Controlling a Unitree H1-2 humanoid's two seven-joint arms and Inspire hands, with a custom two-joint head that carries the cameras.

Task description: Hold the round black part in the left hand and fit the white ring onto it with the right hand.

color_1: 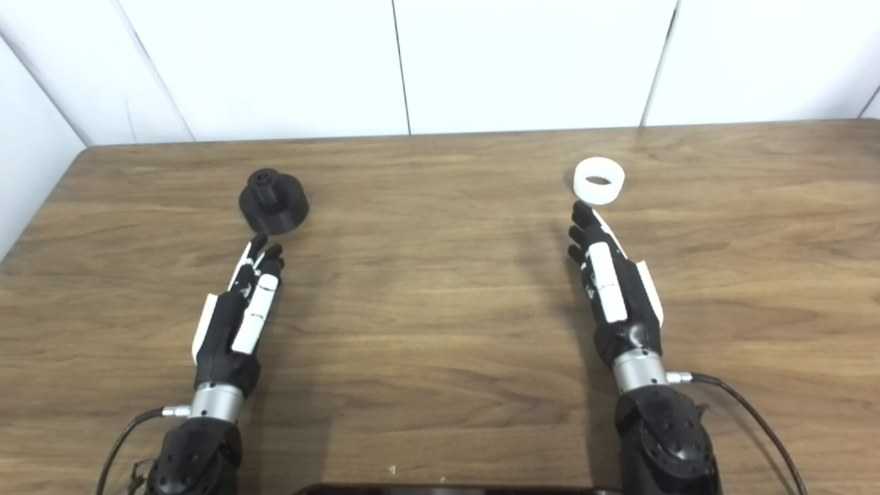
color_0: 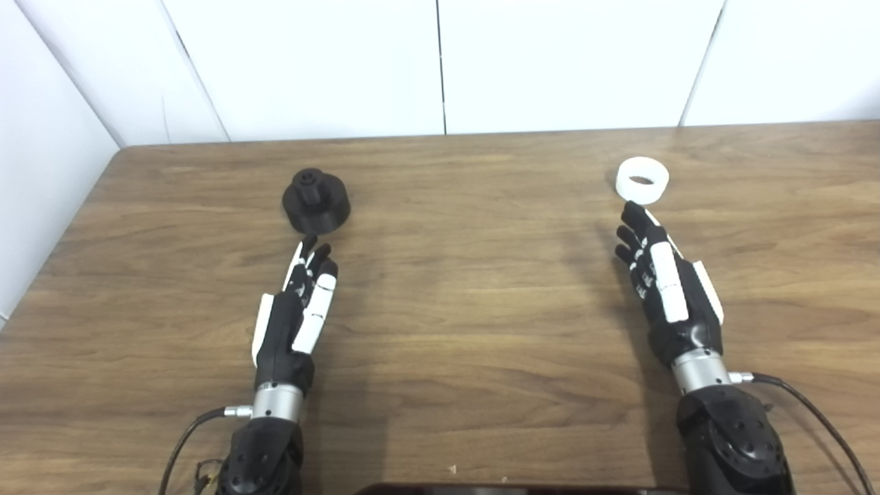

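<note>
The round black part stands on the wooden table at the back left, a small hub sticking up from its middle. My left hand is stretched out flat just in front of it, fingers straight, holding nothing, its fingertips a short gap from the part. The white ring lies flat at the back right. My right hand is also extended and open, its fingertips nearly at the ring's near edge.
White wall panels close off the table's far edge and its left side. A dark object's edge shows at the bottom middle. Cables trail from both wrists.
</note>
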